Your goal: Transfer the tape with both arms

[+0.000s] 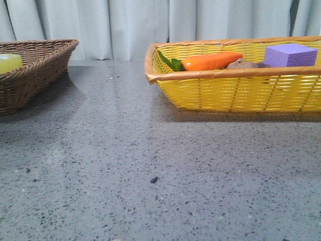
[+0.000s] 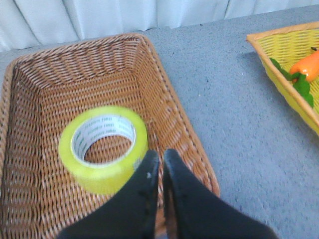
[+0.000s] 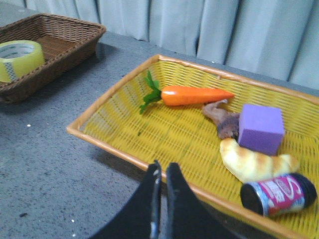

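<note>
The yellow tape [image 2: 103,148] lies flat in the brown wicker basket [image 2: 149,74], its white core with green lettering facing up. It also shows in the right wrist view [image 3: 19,59] and as a yellow edge in the front view [image 1: 9,63]. My left gripper [image 2: 160,158] is shut and empty, hovering over the basket just beside the tape. My right gripper [image 3: 163,169] is shut and empty, above the near rim of the yellow basket [image 3: 124,99]. Neither arm shows in the front view.
The yellow basket [image 1: 235,90] holds an orange carrot [image 3: 192,94], a purple foam block [image 3: 260,128], a bread piece [image 3: 254,162], a brown item [image 3: 222,119] and a dark jar [image 3: 279,193]. The grey speckled table [image 1: 150,165] lies between the brown basket [image 1: 35,75] and the yellow one.
</note>
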Robot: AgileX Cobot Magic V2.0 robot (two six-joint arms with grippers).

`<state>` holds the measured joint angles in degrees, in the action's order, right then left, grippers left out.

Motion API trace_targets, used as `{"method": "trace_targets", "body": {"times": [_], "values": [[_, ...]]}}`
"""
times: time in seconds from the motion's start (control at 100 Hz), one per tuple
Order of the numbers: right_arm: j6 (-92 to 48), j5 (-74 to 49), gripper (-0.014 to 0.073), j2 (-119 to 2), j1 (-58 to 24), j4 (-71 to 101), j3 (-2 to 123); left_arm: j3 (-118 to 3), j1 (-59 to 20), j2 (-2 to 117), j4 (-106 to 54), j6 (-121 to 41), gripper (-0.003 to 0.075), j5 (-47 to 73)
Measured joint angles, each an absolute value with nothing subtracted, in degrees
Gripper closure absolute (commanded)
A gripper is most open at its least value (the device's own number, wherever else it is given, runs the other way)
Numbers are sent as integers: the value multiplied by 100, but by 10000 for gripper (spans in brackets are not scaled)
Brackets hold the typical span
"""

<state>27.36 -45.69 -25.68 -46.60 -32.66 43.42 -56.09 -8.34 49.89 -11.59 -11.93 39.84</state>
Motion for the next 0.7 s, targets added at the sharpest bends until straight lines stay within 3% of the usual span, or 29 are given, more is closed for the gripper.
{"method": "trace_targets", "body": {"times": [0.35, 0.7], "values": [[2950, -4316, 660, -1247, -4660, -3516, 3132, -3352, -834, 2292, -1326, -1193, 741, 3502], [2963, -4303, 660, -391, -4660, -3545, 2486, -2497, -834, -19, -1375, -1193, 741, 3419]]}}
